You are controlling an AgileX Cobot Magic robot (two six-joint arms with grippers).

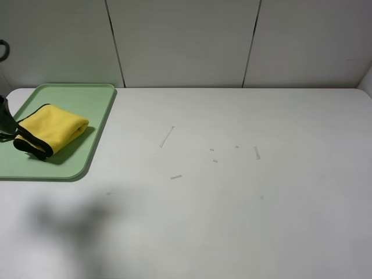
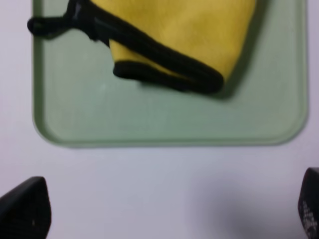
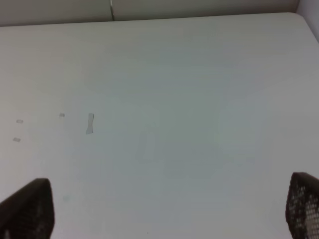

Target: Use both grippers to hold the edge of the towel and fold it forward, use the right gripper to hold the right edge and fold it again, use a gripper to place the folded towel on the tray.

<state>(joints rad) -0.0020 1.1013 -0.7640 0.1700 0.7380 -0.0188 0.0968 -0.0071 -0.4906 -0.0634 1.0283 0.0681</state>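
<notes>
The yellow towel (image 1: 55, 129) lies folded into a small thick bundle on the pale green tray (image 1: 87, 116) at the far left of the table. In the left wrist view the towel (image 2: 189, 30) shows its black hem (image 2: 164, 62) and the black corner loop (image 2: 42, 24), resting on the tray (image 2: 149, 119). My left gripper (image 2: 167, 214) is open and empty over the white table just outside the tray's rim. A black part of the left arm (image 1: 3, 116) shows at the left border. My right gripper (image 3: 164, 209) is open and empty over bare table, out of the exterior view.
Small tape marks lie mid-table (image 1: 167, 136), (image 1: 256, 152), four also in the right wrist view (image 3: 89, 123). A pale panelled wall (image 1: 186, 40) stands behind the white table. An arm's shadow (image 1: 75, 221) falls on the front left.
</notes>
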